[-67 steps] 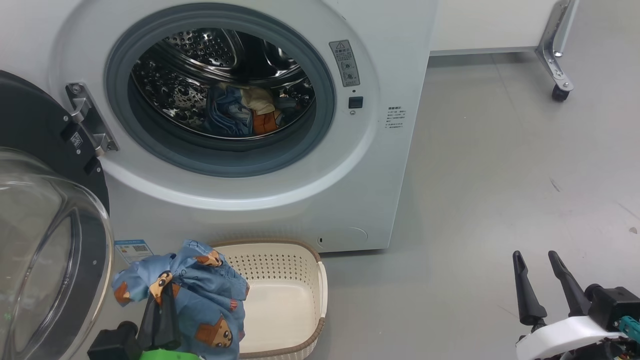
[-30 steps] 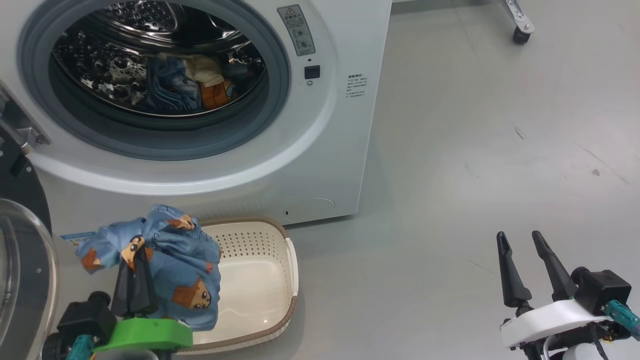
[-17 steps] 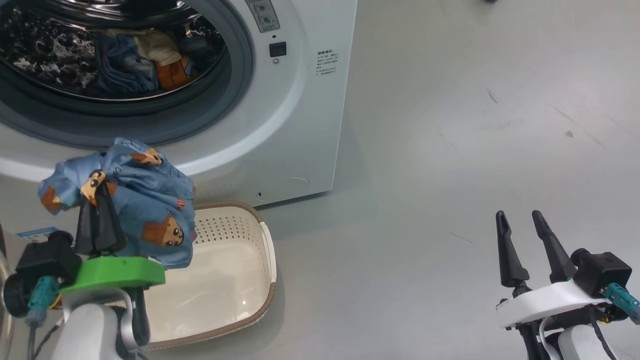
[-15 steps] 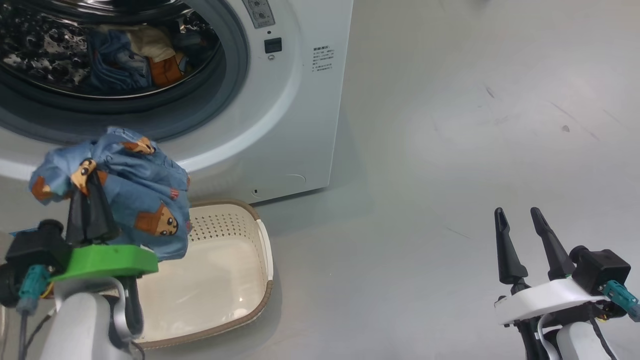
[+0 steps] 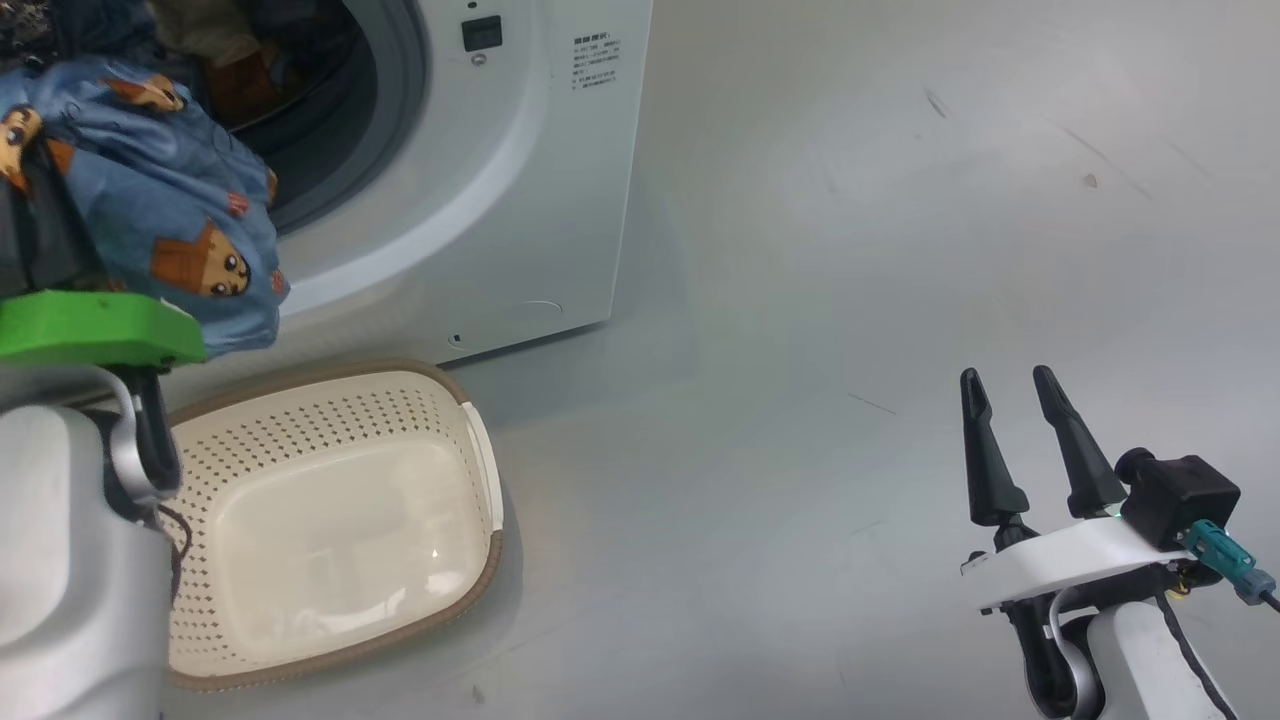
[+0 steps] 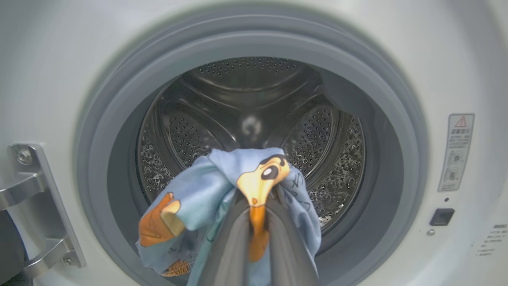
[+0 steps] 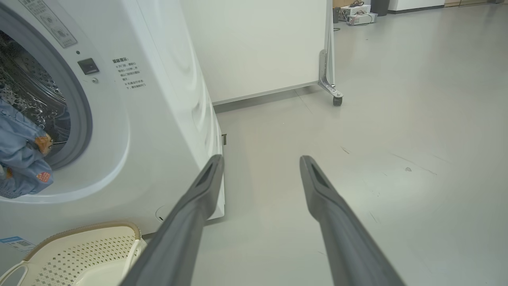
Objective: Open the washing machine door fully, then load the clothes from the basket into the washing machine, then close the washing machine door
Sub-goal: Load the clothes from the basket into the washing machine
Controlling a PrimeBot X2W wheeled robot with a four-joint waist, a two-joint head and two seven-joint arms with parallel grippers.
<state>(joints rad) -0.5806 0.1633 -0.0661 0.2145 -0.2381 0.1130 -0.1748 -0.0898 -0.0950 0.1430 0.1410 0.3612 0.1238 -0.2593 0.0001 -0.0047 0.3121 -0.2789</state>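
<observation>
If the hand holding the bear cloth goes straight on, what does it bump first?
The left gripper, shut on the blue cloth, points through the grey gasket into the steel drum. Likely the drum's back wall comes first, though depth is unclear.

The washing machine fills the head view's upper left, white, its grey-gasketed mouth uncovered. The washing machine door is a dark sliver at the left wrist view's lower left. A bunched light-blue piece of the clothes hangs before the mouth, pinched in the left hand. The basket — cream, perforated, brown-rimmed — sits empty on the floor, lower left.
</observation>
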